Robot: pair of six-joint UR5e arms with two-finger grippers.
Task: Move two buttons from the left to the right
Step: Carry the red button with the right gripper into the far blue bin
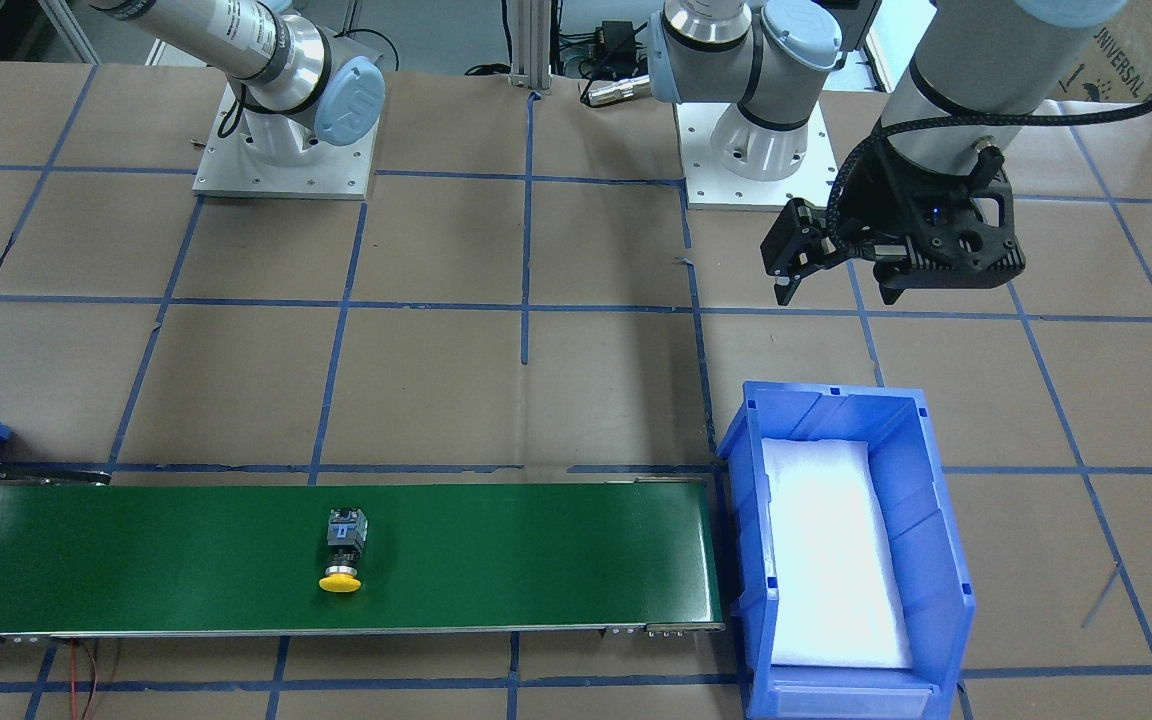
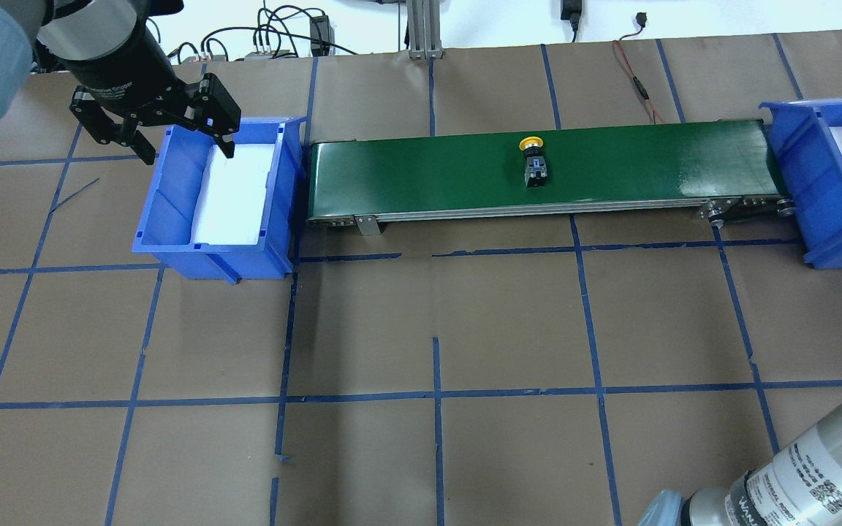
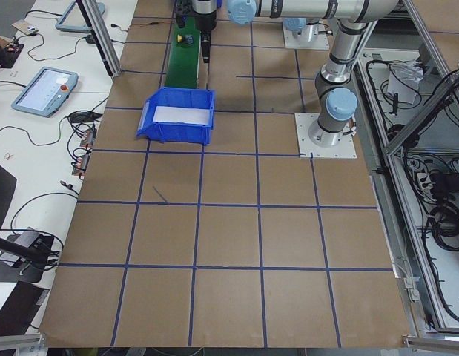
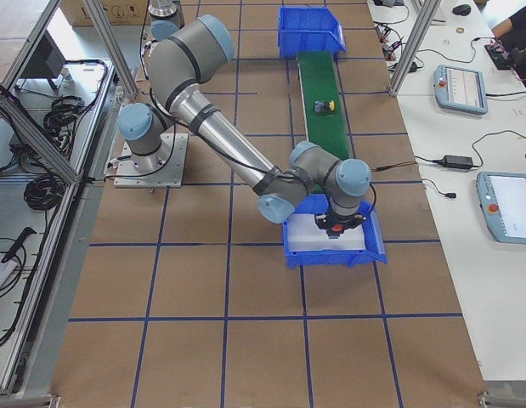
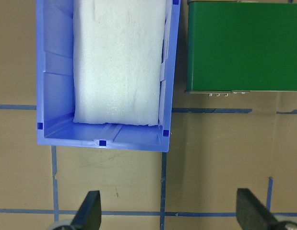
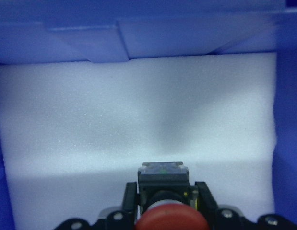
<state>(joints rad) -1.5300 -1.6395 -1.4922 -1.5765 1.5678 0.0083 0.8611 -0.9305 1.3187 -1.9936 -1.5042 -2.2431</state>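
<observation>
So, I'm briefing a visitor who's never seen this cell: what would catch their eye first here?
Probably the yellow-capped button lying alone midway along the green conveyor belt. Next, the right gripper holding the red-capped button over white foam inside a blue bin, while the left gripper hangs open near the other bin.

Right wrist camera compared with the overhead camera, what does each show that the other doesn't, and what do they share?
Only the right wrist view: the red button clamped between the right gripper's fingers. Only the overhead view: the yellow button lying on the green conveyor, and the open left gripper hanging by the left bin. Both: the right bin and its white foam lining.
</observation>
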